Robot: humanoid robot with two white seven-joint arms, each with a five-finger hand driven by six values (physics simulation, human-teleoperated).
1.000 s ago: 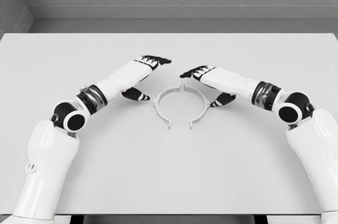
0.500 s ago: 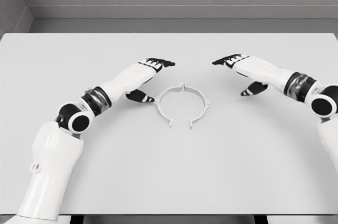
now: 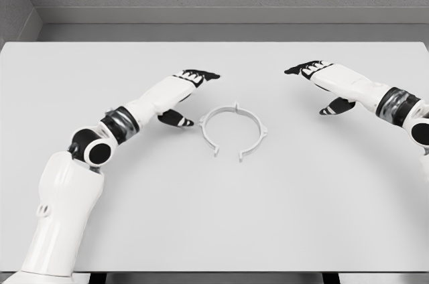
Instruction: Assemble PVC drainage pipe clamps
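Head view: clamp (image 3: pixel 232 131) between hands

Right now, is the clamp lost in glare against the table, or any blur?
Head view: sharp and evenly lit, no glare or blur; the white clamp has low contrast on the pale table, only a faint soft shadow outlining it.

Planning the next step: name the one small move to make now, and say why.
Probably draw the left hand back from the clamp ring. Its two halves look joined at the far side, the ring lies free on the table, and the right hand is open, well clear.
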